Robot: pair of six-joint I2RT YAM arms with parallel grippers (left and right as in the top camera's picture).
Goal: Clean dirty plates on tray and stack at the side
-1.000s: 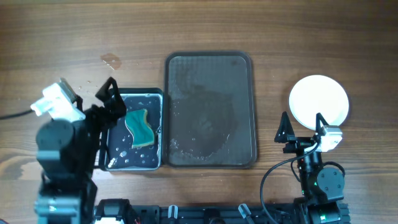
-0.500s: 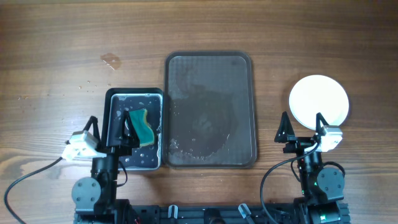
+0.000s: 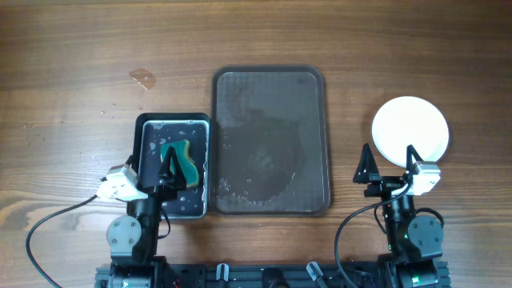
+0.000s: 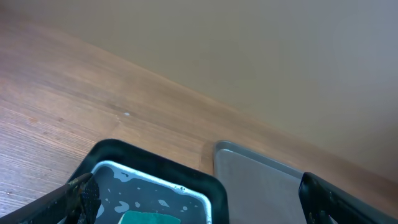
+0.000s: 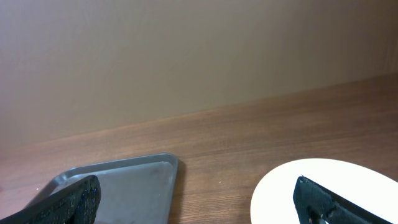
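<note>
The grey tray (image 3: 270,140) lies in the middle of the table, wet and with no plates on it. A white plate (image 3: 410,130) lies on the table to its right. A green and yellow sponge (image 3: 184,160) lies in a black basin (image 3: 144,128) of water left of the tray. My left gripper (image 3: 152,166) is open and empty, high over the basin's front part. The left wrist view shows the basin rim (image 4: 155,169), the sponge's top (image 4: 149,219) and the tray's corner (image 4: 261,186). My right gripper (image 3: 388,160) is open and empty, just in front of the plate (image 5: 348,180).
A small wet spot (image 3: 142,78) marks the wood at the back left. Cables run from both grippers back toward the arm bases. The right wrist view shows the tray's right corner (image 5: 124,183) and bare wood between tray and plate.
My left arm has drawn back from a raised pose at the far left and now sits lower, but still high over the basin's front. The sponge stays in the basin. The right arm has not moved.
</note>
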